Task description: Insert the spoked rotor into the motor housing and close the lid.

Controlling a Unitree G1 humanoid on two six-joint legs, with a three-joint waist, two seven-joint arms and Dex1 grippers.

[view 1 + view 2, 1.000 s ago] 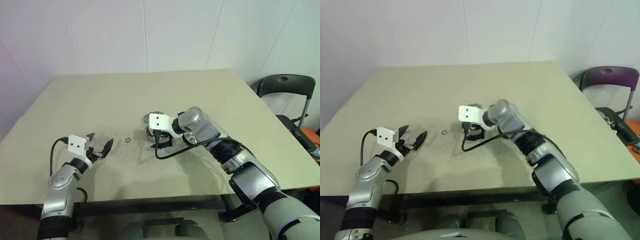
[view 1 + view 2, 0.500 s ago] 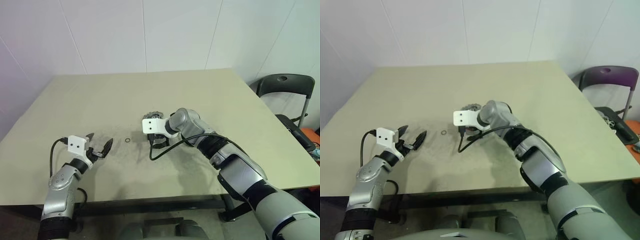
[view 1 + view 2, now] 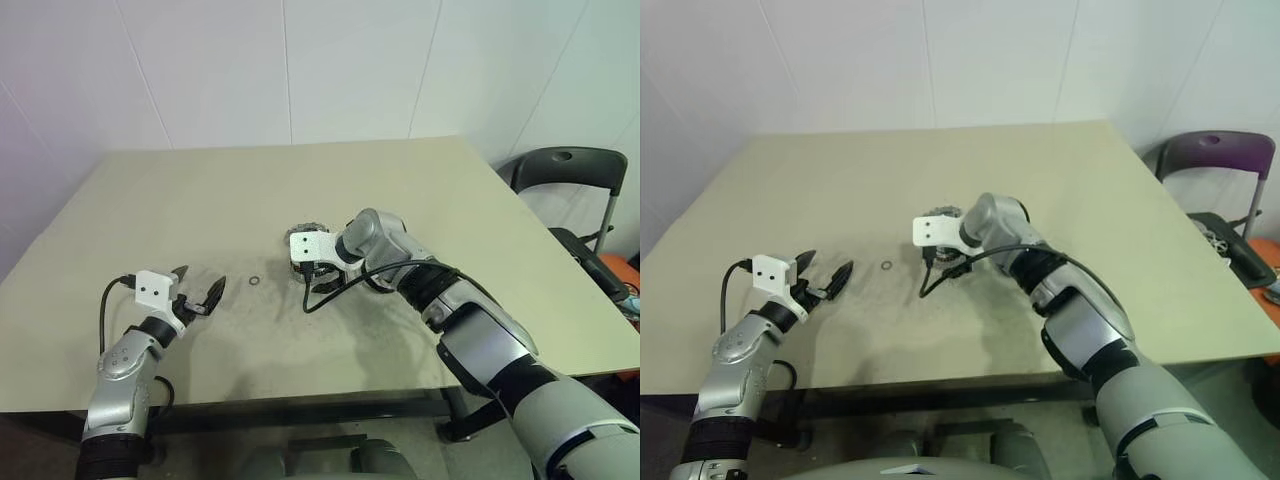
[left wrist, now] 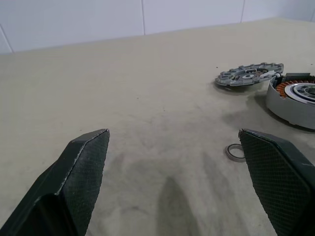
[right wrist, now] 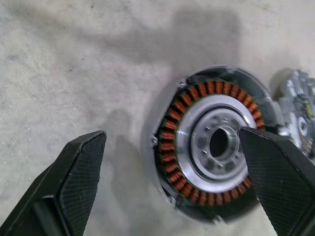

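While the left gripper (image 3: 200,297) hangs level over the near left of the beige worktop (image 3: 200,200), its two black fingers spread wide and grasping nothing, the right gripper (image 5: 172,182) tilts down over the housing (image 5: 212,147) near the middle of the worktop, fingers released and standing to either side of it without touching. The housing lies flat, its ring of copper windings around a silver centre facing up. Just beyond it, on the far side, rests the grey scallop-edged lid (image 4: 249,73), close beside the housing; whether the two touch cannot be told. A small thin ring (image 3: 256,281) sits on the bare worktop between the two grippers, to the left of the housing and apart from it. A black cable (image 3: 330,292) loops from the right wrist down near the worktop. A dark chair (image 3: 565,170) stands past the worktop's far right corner.
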